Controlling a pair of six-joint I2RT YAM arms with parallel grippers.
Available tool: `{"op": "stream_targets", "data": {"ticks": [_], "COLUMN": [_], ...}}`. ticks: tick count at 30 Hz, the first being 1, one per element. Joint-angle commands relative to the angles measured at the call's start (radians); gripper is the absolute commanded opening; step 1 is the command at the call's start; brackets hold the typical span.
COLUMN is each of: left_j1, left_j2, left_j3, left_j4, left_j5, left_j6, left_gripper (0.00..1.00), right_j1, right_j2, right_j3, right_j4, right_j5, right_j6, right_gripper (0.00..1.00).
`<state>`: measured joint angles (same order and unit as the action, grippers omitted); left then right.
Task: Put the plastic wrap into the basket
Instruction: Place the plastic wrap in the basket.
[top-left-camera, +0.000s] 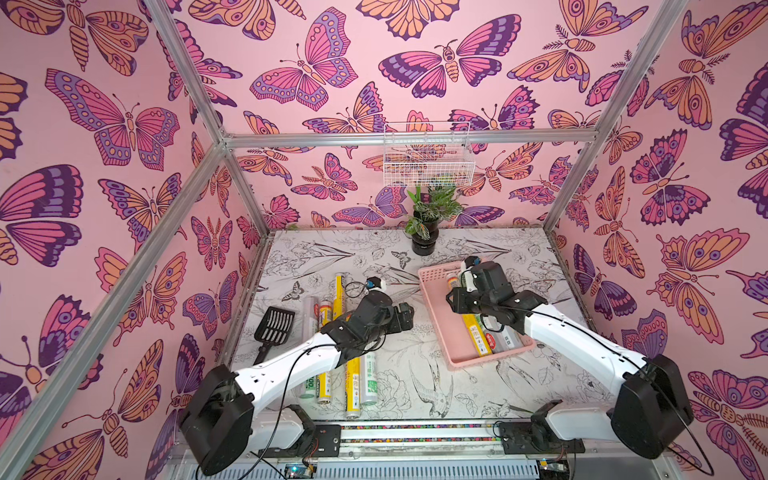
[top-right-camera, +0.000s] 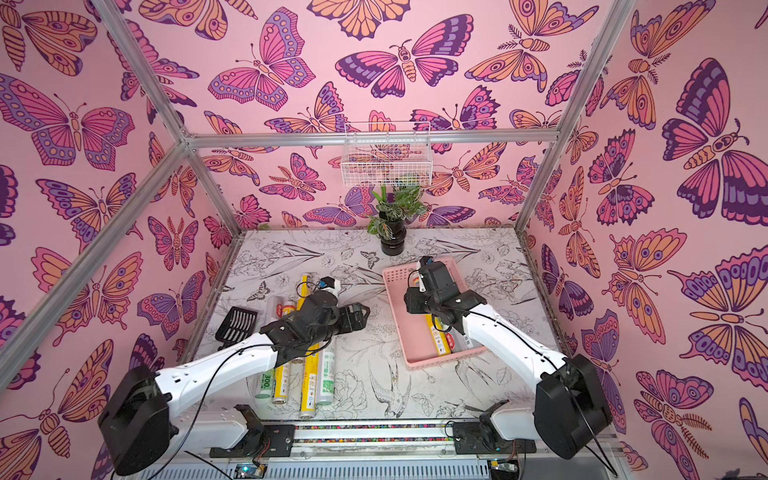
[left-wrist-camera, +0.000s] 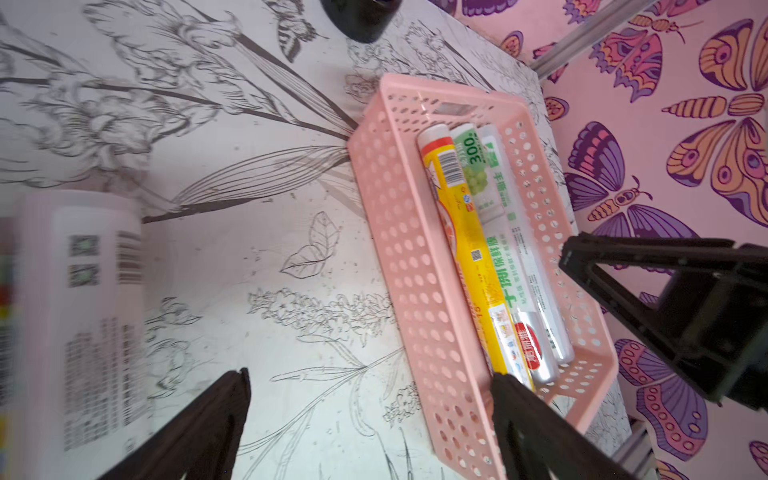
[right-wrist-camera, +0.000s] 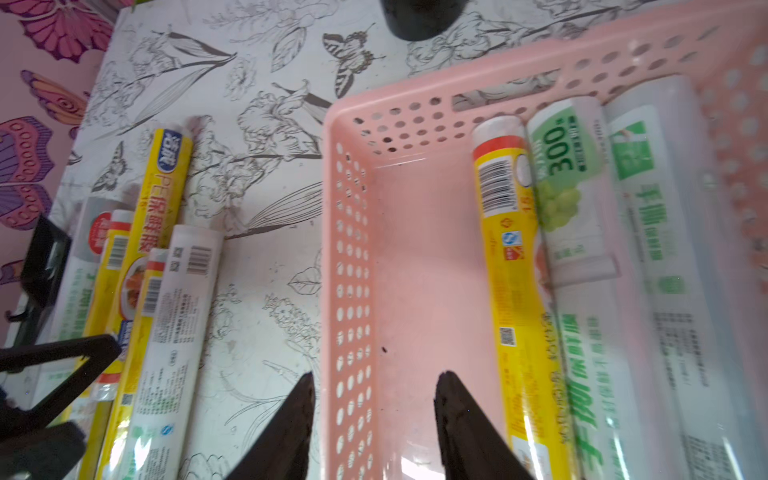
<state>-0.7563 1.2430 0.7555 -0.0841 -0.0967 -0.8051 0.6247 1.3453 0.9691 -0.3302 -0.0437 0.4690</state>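
Top views: the pink basket sits right of centre on the printed worktop, long axis toward the back wall. Plastic wrap in it: a yellow roll with paler rolls beside it, partly under the right arm. The loose rolls lie side by side left of centre, under the left arm, with a black scoop just left of them. The left tool hangs between the loose rolls and the basket.

Left wrist: fingers wide apart, worktop and part of the basket's nearer long wall between them. Three rolls lie against the basket's farther long wall.

Right wrist: the right tool is part-way open, one finger outside the basket's nearer long wall, the other over its bare floor. It grips nothing.
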Motion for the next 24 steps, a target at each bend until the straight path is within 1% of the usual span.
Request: {"op": "stream_targets", "data": {"ticks": [1, 7, 11, 17, 24], "left_j1": [0.021, 0.044, 0.061, 0.087, 0.107], "left_j2": [-0.077, -0.206, -0.305, -0.405, -0.451], "left_j3": [-0.061, -0.148, -0.197, -0.223, -0.229], "left_j4": [-0.066, -0.147, -0.195, -0.285, -0.336], "left_j5": [-0.081, -0.141, -0.178, -0.227, -0.241], "left_j6": [-0.014, -0.046, -0.062, -0.055, -0.048], "left_gripper": [0.96, 0.97, 0.98, 1.00, 1.00], "right_j1": [0.077, 0.233, 0.307, 0.373, 0.429], "right_j2": [0.020, 0.158, 0.269, 0.405, 0.537], "right_j3": [0.013, 0.073, 0.128, 0.223, 0.316], "right_j4": [0.075, 0.127, 0.162, 0.151, 0.124], "right_j5": [-0.022, 0.018, -0.002, -0.020, -0.031], "right_j6": [0.079, 0.114, 0.146, 0.174, 0.207], "right_gripper": [0.51, 0.50, 0.50, 0.52, 0.56]}}
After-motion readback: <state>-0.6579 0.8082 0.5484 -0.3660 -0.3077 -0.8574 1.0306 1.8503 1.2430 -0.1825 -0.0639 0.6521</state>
